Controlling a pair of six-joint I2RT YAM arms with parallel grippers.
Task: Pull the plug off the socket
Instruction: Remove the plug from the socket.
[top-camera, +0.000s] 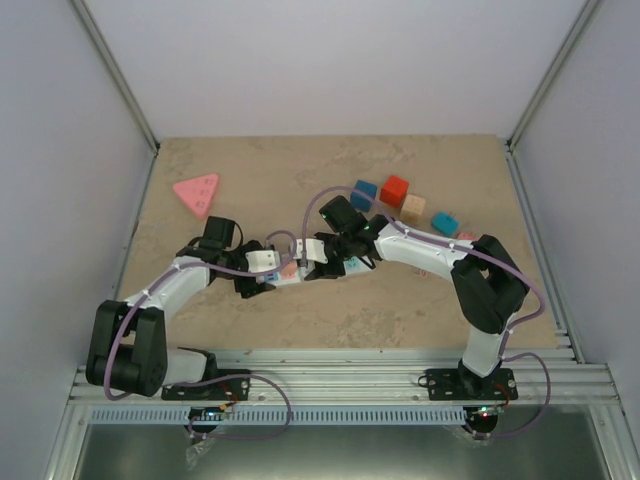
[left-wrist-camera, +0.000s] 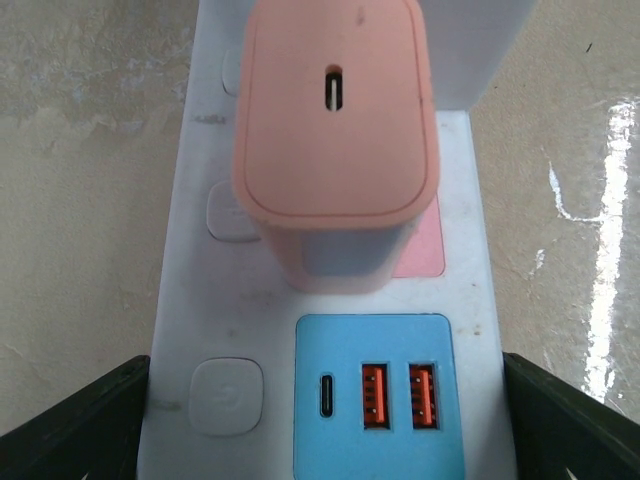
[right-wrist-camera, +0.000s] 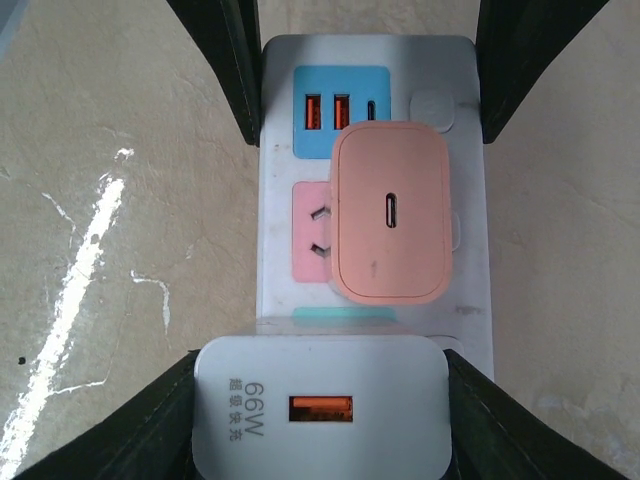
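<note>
The socket, a long white power strip (top-camera: 290, 272), lies mid-table between both arms. In the left wrist view the strip (left-wrist-camera: 205, 300) shows a blue USB panel (left-wrist-camera: 375, 395), with a pink charger (left-wrist-camera: 335, 130) plugged in just beyond it. My left gripper (left-wrist-camera: 325, 400) is shut on the strip's end, fingers (left-wrist-camera: 85, 425) pressed against both long sides. In the right wrist view my right gripper (right-wrist-camera: 320, 410) is shut on the plug, a white 66W charger (right-wrist-camera: 320, 405), over a teal outlet (right-wrist-camera: 345, 315). Its prongs are hidden.
A pink triangular block (top-camera: 198, 191) lies at the back left. Blue (top-camera: 363, 193), red (top-camera: 394, 190), tan (top-camera: 414, 208) and teal (top-camera: 445, 223) blocks lie behind the right arm. White walls enclose the table on three sides.
</note>
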